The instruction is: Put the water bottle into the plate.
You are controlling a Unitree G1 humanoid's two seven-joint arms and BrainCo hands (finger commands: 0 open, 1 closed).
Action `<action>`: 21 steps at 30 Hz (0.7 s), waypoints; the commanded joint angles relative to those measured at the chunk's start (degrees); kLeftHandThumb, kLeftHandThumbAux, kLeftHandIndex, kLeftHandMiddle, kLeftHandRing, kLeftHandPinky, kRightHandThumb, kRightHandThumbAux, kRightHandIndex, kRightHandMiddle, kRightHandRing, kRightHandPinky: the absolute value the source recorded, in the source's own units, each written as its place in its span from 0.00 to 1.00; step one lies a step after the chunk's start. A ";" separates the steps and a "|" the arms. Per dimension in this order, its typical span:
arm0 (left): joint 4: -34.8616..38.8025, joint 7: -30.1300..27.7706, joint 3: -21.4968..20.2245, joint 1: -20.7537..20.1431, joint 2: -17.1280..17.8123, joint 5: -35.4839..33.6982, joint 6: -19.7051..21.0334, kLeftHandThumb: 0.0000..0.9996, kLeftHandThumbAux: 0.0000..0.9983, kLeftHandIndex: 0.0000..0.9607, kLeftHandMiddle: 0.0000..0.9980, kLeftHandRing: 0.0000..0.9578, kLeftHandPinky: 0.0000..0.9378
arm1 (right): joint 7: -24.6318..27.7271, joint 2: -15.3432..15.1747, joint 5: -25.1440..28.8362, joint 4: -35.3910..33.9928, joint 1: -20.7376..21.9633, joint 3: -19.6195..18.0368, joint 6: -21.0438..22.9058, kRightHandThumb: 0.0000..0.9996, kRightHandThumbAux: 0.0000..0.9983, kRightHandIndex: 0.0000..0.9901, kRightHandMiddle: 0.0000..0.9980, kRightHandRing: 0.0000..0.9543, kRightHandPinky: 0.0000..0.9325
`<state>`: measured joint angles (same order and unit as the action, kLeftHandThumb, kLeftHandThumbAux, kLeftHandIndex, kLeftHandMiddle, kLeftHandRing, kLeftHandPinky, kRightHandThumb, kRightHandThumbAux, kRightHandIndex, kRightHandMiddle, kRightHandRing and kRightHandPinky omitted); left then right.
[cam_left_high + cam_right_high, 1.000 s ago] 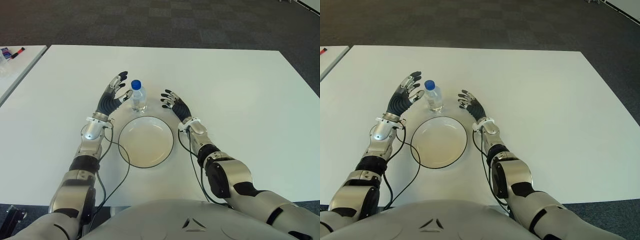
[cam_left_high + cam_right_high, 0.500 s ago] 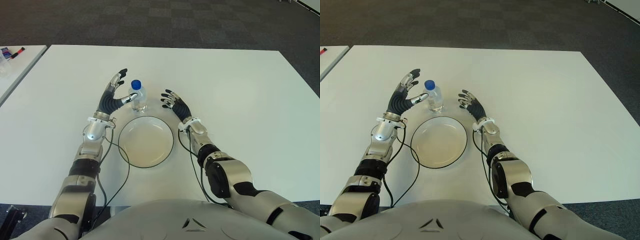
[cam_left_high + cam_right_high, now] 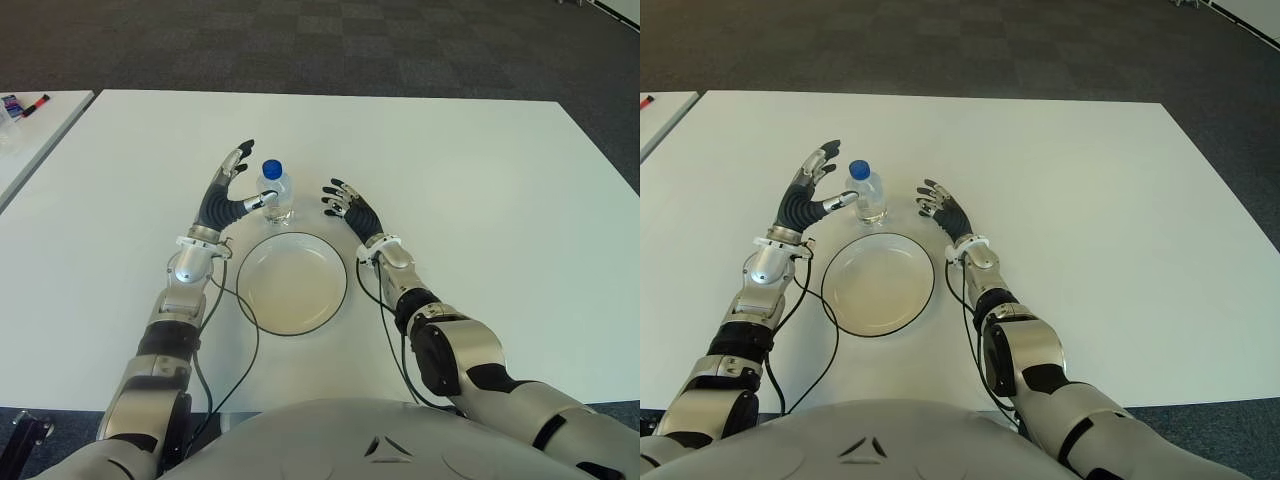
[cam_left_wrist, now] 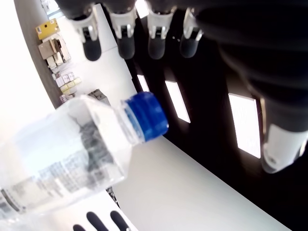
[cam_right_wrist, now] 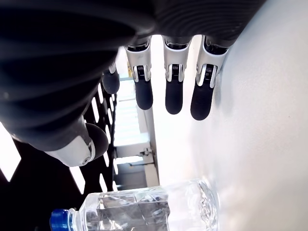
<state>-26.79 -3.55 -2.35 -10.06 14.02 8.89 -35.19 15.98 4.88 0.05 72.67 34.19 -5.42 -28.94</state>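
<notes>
The small clear plastic water bottle with a blue cap (image 3: 276, 195) stands on the white worktop (image 3: 480, 180) just beyond the round white plate (image 3: 292, 283). The left hand (image 3: 229, 190) is spread beside it, thumb not touching; a nudge before the grip closes could topple it. The right hand (image 3: 347, 208) is open, empty.

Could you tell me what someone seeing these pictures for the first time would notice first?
Probably the clear water bottle with its blue cap, standing upright on the white table just beyond the empty plate. The left hand is open beside it on its left, thumb reaching toward it, and the right hand lies open on its right.
</notes>
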 commanded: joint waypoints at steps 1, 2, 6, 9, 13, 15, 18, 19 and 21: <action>0.80 0.97 0.48 0.62 0.31 1.08 0.77 0.01 0.54 0.00 0.04 0.04 0.05 | -1.07 4.10 0.08 1.89 -1.23 0.06 3.26 0.15 0.62 0.08 0.17 0.19 0.23; 0.84 1.02 0.57 0.62 0.39 1.21 0.88 0.01 0.54 0.00 0.04 0.04 0.05 | -0.98 4.06 0.12 1.92 -1.24 0.02 3.35 0.15 0.62 0.08 0.17 0.19 0.24; 1.15 0.79 0.98 0.56 0.85 1.56 1.96 0.00 0.54 0.00 0.04 0.04 0.03 | -0.79 4.02 0.20 1.97 -1.18 -0.03 3.65 0.15 0.63 0.09 0.17 0.19 0.23; 1.35 0.60 1.21 0.41 1.14 1.81 3.00 0.00 0.54 0.00 0.04 0.04 0.02 | -0.59 3.82 0.20 2.18 -1.20 -0.10 3.89 0.15 0.62 0.08 0.17 0.19 0.23; 1.36 0.47 1.64 -0.20 1.73 2.43 5.03 0.00 0.55 0.00 0.04 0.03 0.01 | -0.45 3.72 0.05 2.35 -1.20 -0.03 3.81 0.15 0.61 0.08 0.17 0.19 0.23; 1.42 0.51 1.75 -0.31 1.85 2.53 5.51 0.00 0.55 0.00 0.04 0.03 0.01 | -0.44 3.73 0.00 2.36 -1.17 0.01 3.76 0.14 0.61 0.08 0.17 0.19 0.23; 0.78 0.56 1.98 -1.08 2.13 2.87 6.46 0.00 0.56 0.00 0.04 0.03 0.00 | -0.37 3.76 -0.05 2.42 -1.13 0.05 3.59 0.14 0.60 0.08 0.17 0.19 0.24; 0.46 0.56 2.09 -1.45 2.27 3.12 6.88 0.00 0.56 0.00 0.04 0.03 0.00 | -0.44 3.88 -0.13 2.39 -1.10 0.13 3.47 0.14 0.60 0.07 0.17 0.19 0.24; -0.82 0.50 2.28 -2.60 2.49 3.43 7.48 0.00 0.56 0.00 0.04 0.02 0.00 | -0.53 3.99 -0.18 2.37 -1.07 0.20 3.34 0.14 0.60 0.07 0.17 0.19 0.24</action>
<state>-25.73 -3.17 -0.90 -10.60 15.82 11.20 -29.36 15.93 4.88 0.02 72.70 34.21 -5.34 -28.70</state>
